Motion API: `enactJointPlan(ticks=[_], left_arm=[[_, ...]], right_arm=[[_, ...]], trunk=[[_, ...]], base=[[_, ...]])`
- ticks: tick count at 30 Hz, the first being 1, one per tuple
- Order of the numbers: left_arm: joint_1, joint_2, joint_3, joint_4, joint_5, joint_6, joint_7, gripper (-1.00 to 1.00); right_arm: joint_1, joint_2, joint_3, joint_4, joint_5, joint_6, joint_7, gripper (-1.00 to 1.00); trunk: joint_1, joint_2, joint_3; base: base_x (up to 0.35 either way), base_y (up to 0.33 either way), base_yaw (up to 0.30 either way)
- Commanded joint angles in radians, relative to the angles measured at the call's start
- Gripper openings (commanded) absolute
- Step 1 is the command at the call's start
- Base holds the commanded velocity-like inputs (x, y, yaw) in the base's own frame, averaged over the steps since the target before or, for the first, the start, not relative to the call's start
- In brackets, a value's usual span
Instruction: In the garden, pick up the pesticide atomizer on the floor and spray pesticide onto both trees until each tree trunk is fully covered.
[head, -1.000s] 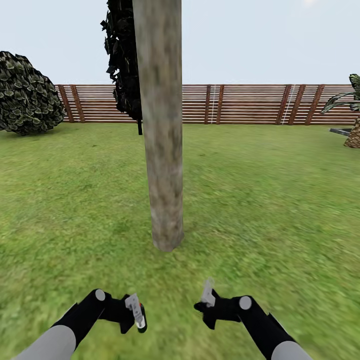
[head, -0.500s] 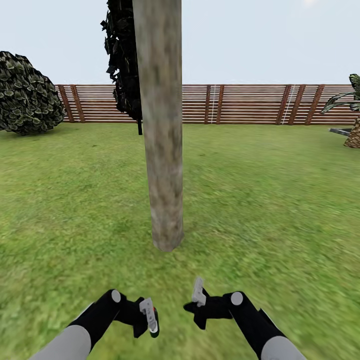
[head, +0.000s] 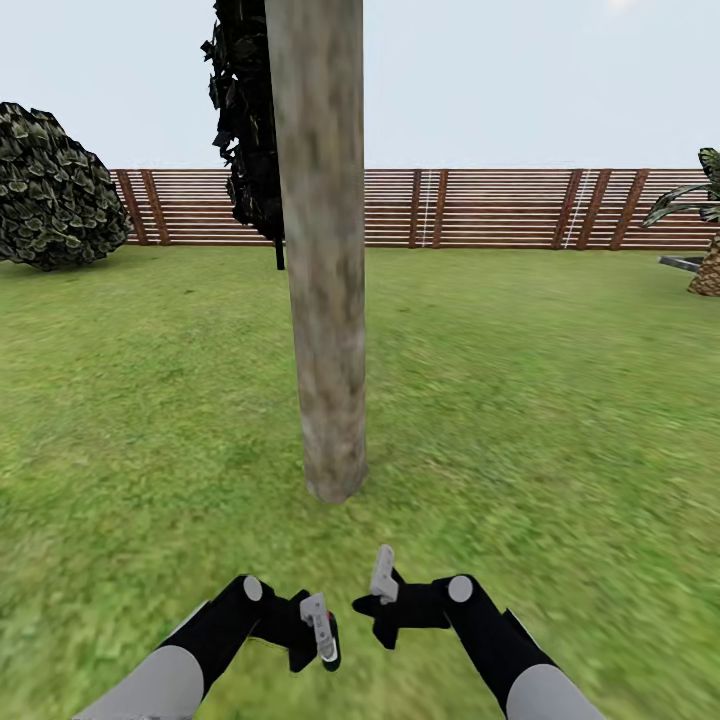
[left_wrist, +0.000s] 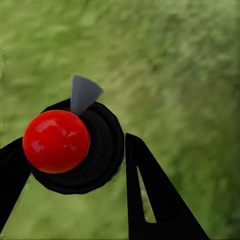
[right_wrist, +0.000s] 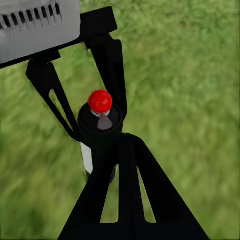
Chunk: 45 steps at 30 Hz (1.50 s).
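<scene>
A thick grey-brown tree trunk (head: 325, 300) rises from the garden lawn (head: 540, 400) straight ahead of me, its base a short way beyond both grippers. My left gripper (head: 318, 632) is shut on the pesticide atomizer (head: 331, 645), a black bottle with a red ball cap and a grey nozzle. The left wrist view looks down on the atomizer (left_wrist: 75, 150) from above, with a black finger on each side. In the right wrist view the atomizer (right_wrist: 100, 130) sits in the left gripper's fingers (right_wrist: 112, 65). My right gripper (head: 378, 592) is shut and empty, close beside it.
A brown slat fence (head: 480, 208) closes off the far side of the lawn. A dark leafy bush (head: 50, 190) stands at far left, a narrow black tree (head: 245, 130) behind the trunk, and a short palm (head: 705, 230) at far right. Grass surrounds the trunk.
Both arms have drawn inward: the left gripper with the atomizer moved right, the right gripper moved left and slightly forward. The gap between them has narrowed. The view itself has not shifted.
</scene>
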Motion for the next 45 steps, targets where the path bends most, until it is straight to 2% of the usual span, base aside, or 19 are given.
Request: enactJointPlan(ticks=[1, 8, 23, 28, 45], left_arm=[[-0.002, 0.0, 0.0, -0.004, -0.007, -0.002, -0.003, -1.0], [-0.006, -0.001, 0.0, -0.011, -0.006, -0.003, -0.004, -1.0], [-0.006, -0.027, -0.001, -0.013, -0.006, -0.007, -0.006, -1.0], [-0.006, -0.028, -0.001, -0.025, -0.006, -0.008, -0.031, -1.0], [-0.006, -0.029, 0.0, -0.031, -0.004, -0.015, -0.035, -1.0]], right_arm=[[0.0, 0.001, -0.001, -0.001, 0.011, -0.009, 0.001, -1.0], [0.0, 0.003, -0.001, -0.001, 0.011, -0.01, -0.001, -1.0], [0.0, 0.002, -0.001, -0.001, 0.013, -0.01, -0.001, -1.0], [0.0, 0.001, -0.001, 0.0, 0.014, -0.01, -0.001, -1.0], [0.0, 0.0, -0.001, 0.001, 0.014, -0.01, -0.001, -1.0]], trunk=[[0.0, 0.0, -0.001], [0.0, 0.0, -0.001], [0.0, 0.0, -0.001], [0.0, 0.0, -0.001], [0.0, 0.0, -0.001]], base=[[0.0, 0.0, 0.0], [0.0, 0.0, 0.0], [0.0, 0.0, 0.0], [0.0, 0.0, 0.0], [0.0, 0.0, 0.0]])
